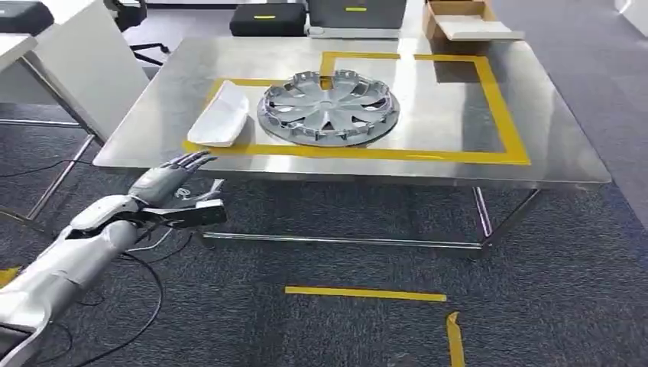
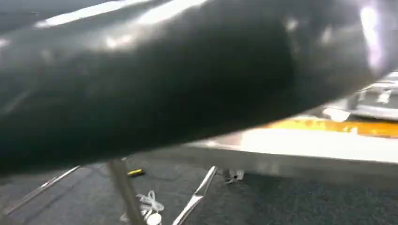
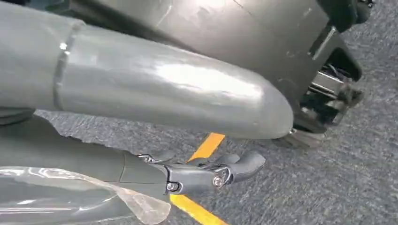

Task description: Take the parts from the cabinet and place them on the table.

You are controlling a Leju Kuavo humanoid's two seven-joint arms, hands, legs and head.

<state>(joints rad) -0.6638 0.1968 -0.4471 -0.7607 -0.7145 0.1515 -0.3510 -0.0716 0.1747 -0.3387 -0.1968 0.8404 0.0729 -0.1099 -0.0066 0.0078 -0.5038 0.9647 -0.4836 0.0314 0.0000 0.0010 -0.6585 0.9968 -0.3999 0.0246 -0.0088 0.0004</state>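
While our left hand (image 1: 172, 183) hangs empty, fingers spread, before the counter (image 1: 550, 145), the hubcap (image 1: 328, 107) and white part (image 1: 221, 115) lie side by side on it; our right hand (image 3: 206, 173) hangs low, fingers curled, empty.

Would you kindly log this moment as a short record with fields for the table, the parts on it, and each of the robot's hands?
table: steel table marked with a yellow tape outline
parts on table: silver wheel cover lying flat; white curved panel beside it, toward the robot's left
left hand: left hand empty, fingers spread, in front of the table's near edge, about level with its top
right hand: right hand hangs over carpet and a yellow floor stripe; fingers curled; a clear plastic piece lies along it, grip unclear
behind table: cardboard box, black cases
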